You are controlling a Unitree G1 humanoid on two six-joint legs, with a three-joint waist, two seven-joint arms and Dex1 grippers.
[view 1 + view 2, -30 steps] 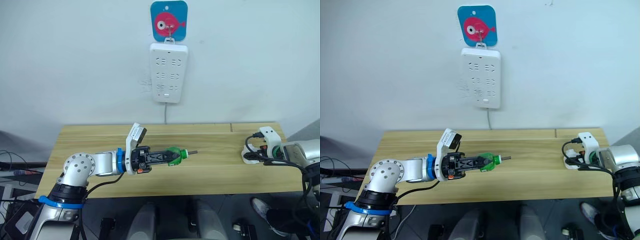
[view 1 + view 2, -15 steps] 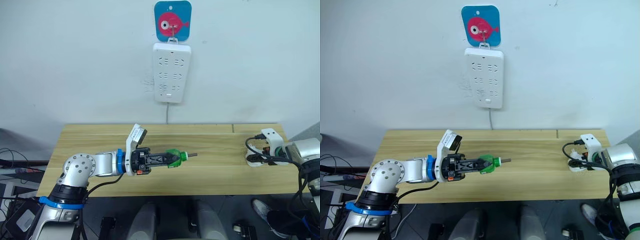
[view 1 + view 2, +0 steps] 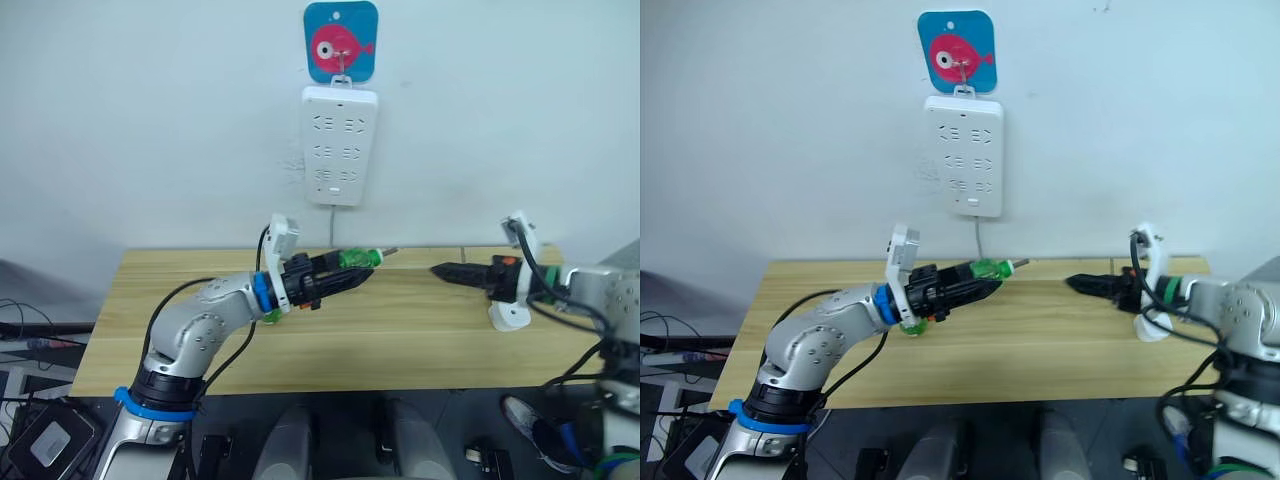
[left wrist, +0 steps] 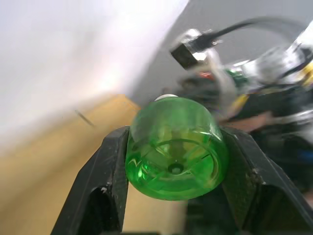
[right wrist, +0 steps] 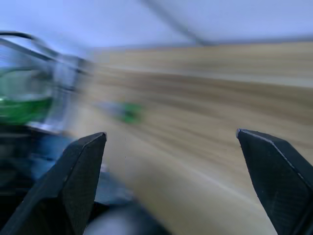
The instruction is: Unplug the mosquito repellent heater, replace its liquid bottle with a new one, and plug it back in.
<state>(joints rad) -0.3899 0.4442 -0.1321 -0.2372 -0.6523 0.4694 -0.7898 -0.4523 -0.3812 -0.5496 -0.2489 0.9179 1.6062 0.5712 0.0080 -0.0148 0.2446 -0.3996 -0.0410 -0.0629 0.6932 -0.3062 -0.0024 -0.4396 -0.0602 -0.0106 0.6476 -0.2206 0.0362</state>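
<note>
The left gripper [image 4: 173, 171] clamps a glossy green bottle [image 4: 172, 149] (ribbed, round base); the right gripper [image 5: 176, 161] gapes wide over the wooden table [image 3: 400, 330].

Two head views from above, facing the wall, sharing the table [image 3: 400, 330] and power strip [image 3: 339, 145]; wrist views close along each gripper's fingers, facing one another

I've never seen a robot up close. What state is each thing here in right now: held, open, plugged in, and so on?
Left gripper: shut on the green bottle.
Green bottle: held sideways above the table, wick end toward the right gripper.
Right gripper: open, holding nothing.
Mosquito repellent heater: unplugged, lying on the table.
Power strip: hanging on the wall, sockets free.
Small green item: on the table under the left arm; unclear what it is.
</note>
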